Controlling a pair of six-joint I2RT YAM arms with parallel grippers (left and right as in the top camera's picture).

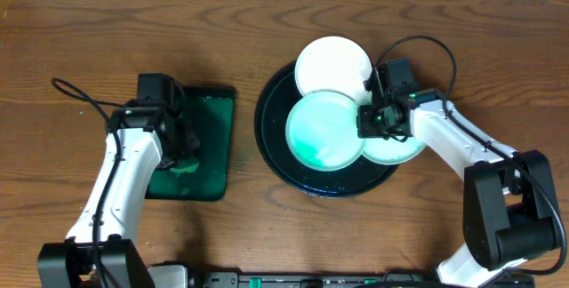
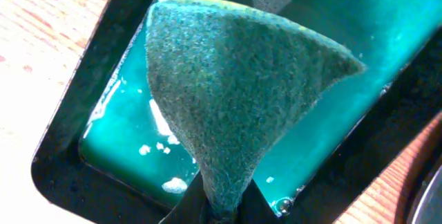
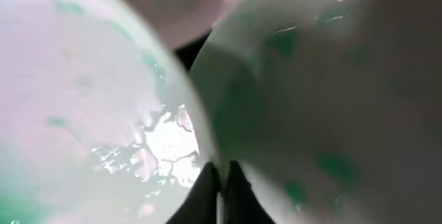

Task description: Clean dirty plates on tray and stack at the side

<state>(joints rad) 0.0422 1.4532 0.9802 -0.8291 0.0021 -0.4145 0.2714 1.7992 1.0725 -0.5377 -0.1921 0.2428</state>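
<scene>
The tray (image 1: 267, 146) sits right of centre on the tabletop (image 1: 71, 39) and carries all three plates, so none is stacked at the side yet. A clean-looking plate (image 1: 333, 66) overhangs the rim at 12 o'clock, a teal plate (image 1: 324, 132) fills the middle, and a third plate (image 1: 400, 150) lies at 4 o'clock, its edge under the teal one. At 9 o'clock from the tray lies a green tray (image 1: 213, 146) of teal liquid. The left end effector (image 1: 182, 144) hangs over it, clenched on a sponge (image 2: 228, 92) by one corner so the broad face fans downward, probably to put it down in the liquid. The right end effector (image 1: 369, 121) sits low where the teal and third plates meet. In its wrist view the fingers (image 3: 207, 186) stand nearly together around a thin pale sliver, so despite the blur I can tell that it is closed. It is probably there to steady or lift a plate for wiping. Cleaning seems well under way.
</scene>
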